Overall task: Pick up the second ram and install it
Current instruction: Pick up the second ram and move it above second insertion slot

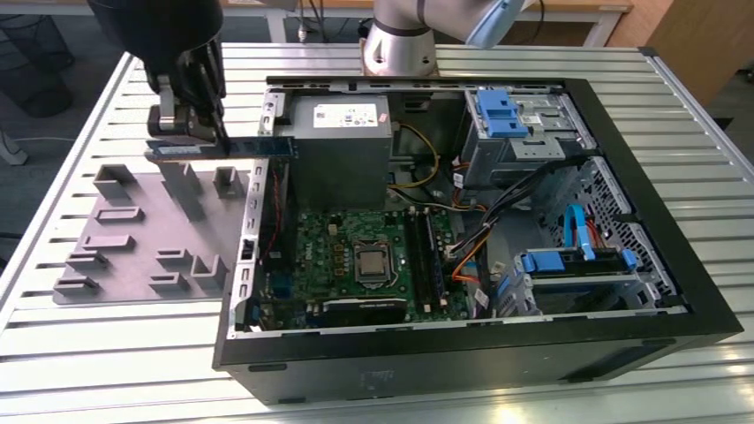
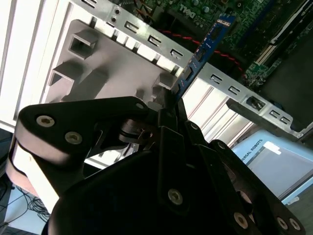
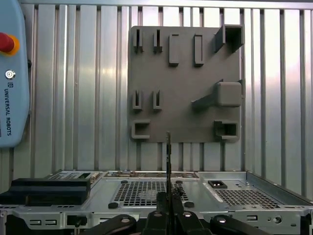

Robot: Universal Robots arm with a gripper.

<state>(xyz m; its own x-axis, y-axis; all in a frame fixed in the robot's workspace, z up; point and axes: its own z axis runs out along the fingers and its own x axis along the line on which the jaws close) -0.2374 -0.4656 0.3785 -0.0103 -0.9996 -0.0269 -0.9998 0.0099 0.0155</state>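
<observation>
One black gripper (image 1: 191, 132) is hanging above the far edge of the grey holder tray (image 1: 130, 256) at the exterior view's left, its jaws pinched tight on the second ram (image 1: 261, 145). The stick is riding level in the air, clear of the tray, with one end reaching to the nearest wall of the open computer case (image 1: 659, 265). Both tray and case are sitting on a slatted metal table (image 1: 118, 353). Further toward the exterior view's right, inside the case, a grey power supply (image 1: 342, 141) is standing above the green motherboard (image 1: 353, 247), and blue drive brackets (image 1: 507, 115) are lining the far side. In the second wrist view the fingers (image 2: 168, 134) are pressing flat against both faces of the second ram (image 2: 205, 46), which is jutting out toward the motherboard. In the first wrist view the stick is showing edge-on as a thin line (image 3: 168, 152) between tray and case.
</observation>
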